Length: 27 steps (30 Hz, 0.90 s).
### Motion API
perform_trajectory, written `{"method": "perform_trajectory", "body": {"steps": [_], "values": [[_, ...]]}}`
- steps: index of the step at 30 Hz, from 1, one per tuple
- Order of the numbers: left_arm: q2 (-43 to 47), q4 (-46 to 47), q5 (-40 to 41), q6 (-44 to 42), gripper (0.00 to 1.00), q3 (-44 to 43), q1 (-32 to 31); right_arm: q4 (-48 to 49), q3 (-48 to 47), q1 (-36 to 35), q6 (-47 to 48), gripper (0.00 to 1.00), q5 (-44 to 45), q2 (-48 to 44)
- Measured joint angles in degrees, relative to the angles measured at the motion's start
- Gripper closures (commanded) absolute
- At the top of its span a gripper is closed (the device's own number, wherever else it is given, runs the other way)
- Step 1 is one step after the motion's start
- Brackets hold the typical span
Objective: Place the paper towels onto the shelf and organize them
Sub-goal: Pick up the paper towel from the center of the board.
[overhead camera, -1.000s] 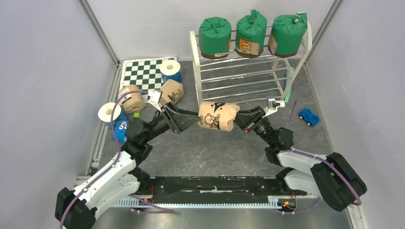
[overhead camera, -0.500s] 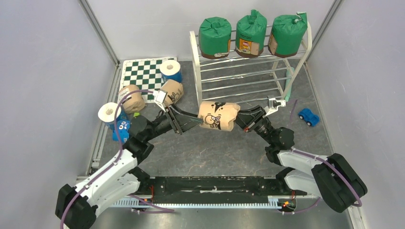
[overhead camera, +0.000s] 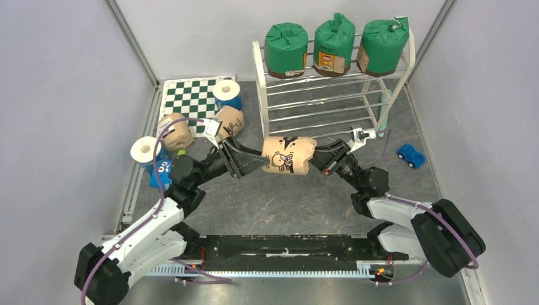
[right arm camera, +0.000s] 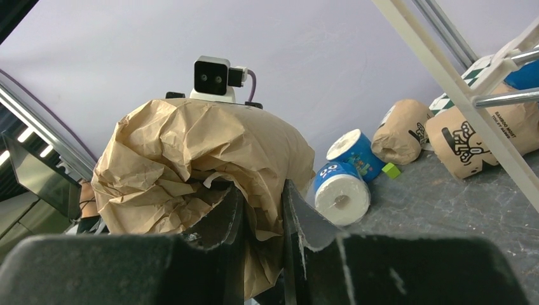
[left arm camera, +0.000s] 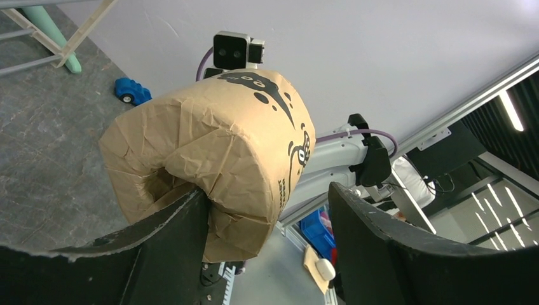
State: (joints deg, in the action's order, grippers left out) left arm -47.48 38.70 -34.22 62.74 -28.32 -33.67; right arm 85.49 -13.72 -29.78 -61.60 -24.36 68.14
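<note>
The tan roll [overhead camera: 289, 155] is held just in front of the shelf [overhead camera: 260, 82], barely shifted. Its crumpled end is clenched by the right gripper [overhead camera: 320, 161]. The left gripper [overhead camera: 259, 159], narrowed since a second ago, is still closing, one finger clear.

Robot lab: grey-panelled test cell [overhead camera: 57, 127]

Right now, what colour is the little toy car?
Blue. The toy car shows in the top view.
</note>
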Motion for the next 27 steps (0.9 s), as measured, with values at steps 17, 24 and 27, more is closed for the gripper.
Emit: {"method": "perform_trajectory", "body": {"steps": [17, 24, 27], "values": [[-2.1, -0.1, -0.4, -0.4, 0.92, -0.1, -1.0, 0.1, -0.7, 0.3, 0.3, 0.51, -3.0, 2.4], [3.3, -23.2, 1.7, -13.9, 0.93, -8.4, -2.1, -1.4, 3.6, 3.7, 11.3, 0.07, -4.4, -3.7], [3.7, -36.0, 4.2, -22.5, 0.92, -15.8, -2.1, -10.0, 3.6, 4.5, 21.5, 0.02, -3.9, -11.5]]}}
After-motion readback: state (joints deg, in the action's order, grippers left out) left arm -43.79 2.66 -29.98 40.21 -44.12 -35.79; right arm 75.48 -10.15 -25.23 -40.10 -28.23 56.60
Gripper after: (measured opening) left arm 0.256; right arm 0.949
